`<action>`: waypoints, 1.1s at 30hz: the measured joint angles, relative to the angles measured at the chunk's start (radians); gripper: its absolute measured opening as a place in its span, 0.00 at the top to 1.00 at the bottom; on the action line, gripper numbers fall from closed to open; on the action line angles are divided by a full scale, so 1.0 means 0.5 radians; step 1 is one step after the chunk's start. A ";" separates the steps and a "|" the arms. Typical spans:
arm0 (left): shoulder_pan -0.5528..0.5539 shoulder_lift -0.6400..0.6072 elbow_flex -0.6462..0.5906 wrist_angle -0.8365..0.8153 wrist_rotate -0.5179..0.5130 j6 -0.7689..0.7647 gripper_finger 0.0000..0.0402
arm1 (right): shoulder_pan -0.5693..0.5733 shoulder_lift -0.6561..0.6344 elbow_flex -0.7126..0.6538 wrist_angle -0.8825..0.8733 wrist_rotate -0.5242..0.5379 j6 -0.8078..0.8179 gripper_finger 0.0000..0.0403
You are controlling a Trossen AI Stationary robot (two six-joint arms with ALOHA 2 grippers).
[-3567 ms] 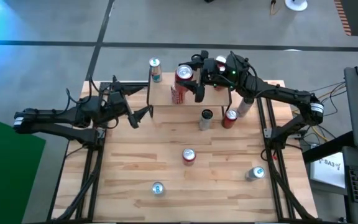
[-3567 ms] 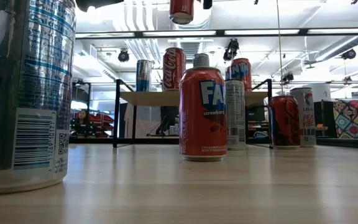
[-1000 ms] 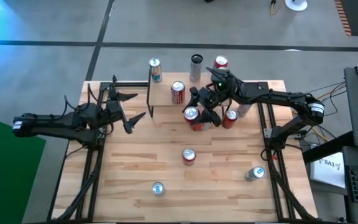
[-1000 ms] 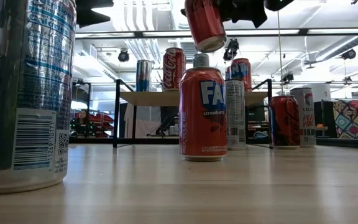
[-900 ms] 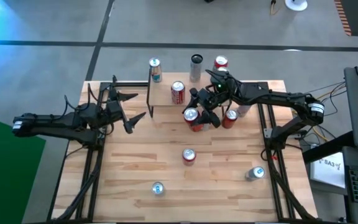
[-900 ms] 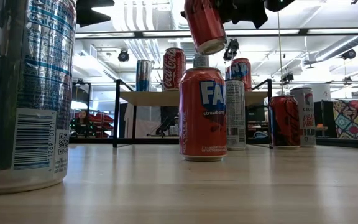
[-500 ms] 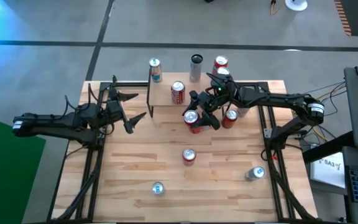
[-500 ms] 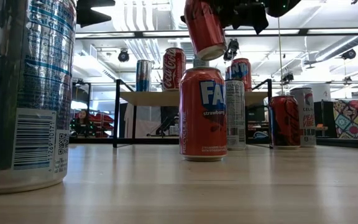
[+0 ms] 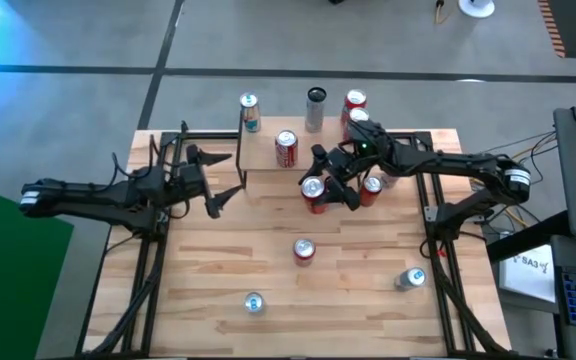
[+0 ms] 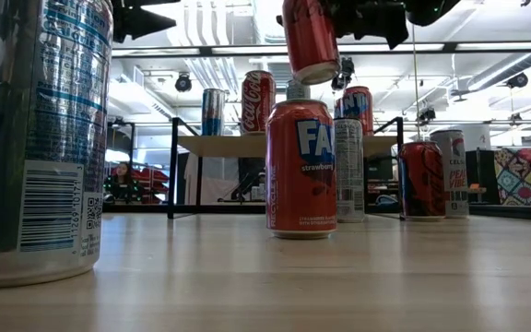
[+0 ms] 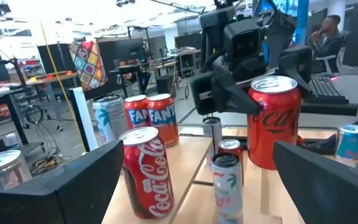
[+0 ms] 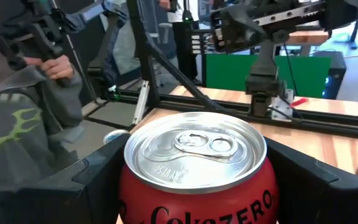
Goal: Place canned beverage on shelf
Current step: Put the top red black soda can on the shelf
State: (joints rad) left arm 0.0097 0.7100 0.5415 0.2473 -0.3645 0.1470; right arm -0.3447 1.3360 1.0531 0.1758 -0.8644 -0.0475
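Can (image 9: 313,190), red aluminium cylinder, is hanging clamped in the right gripper (image 9: 330,188) before the shelf (image 9: 263,152); left gripper (image 9: 230,182) is waiting open beside it. Low view: can (image 10: 310,39) is hanging tilted above the table (image 10: 339,277). Right wrist: silver lid (image 12: 196,146) is facing up.

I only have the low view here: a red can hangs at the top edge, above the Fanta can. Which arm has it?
Observer: The right gripper. The high view shows its arm reaching in from the table's right side to the red can.
Reviewer: What can is it?
Observer: The right wrist view reads Coke Zero on its label, gripped on both sides.
Reviewer: And the left arm?
Observer: The left gripper waits open and empty at the table's left, beside the shelf.
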 joint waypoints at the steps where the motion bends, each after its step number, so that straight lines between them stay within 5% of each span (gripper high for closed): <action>1: 0.001 0.020 0.000 0.026 0.000 0.002 0.02 | 0.000 -0.012 -0.012 -0.001 0.002 -0.004 0.27; 19: 0.192 0.613 0.029 0.673 0.006 -0.035 0.07 | -0.001 -0.278 -0.137 0.028 0.004 -0.056 0.27; 27: 0.235 0.968 0.279 0.661 0.015 -0.002 0.29 | -0.059 -0.301 -0.137 -0.041 0.003 -0.129 0.27; 33: 0.257 1.138 0.400 0.653 -0.129 0.090 0.55 | -0.104 -0.304 -0.137 -0.106 -0.020 -0.155 0.27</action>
State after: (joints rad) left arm 0.1383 1.2788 0.7413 0.5736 -0.4290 0.1919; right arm -0.3965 1.1839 0.9844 0.1230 -0.8745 -0.1248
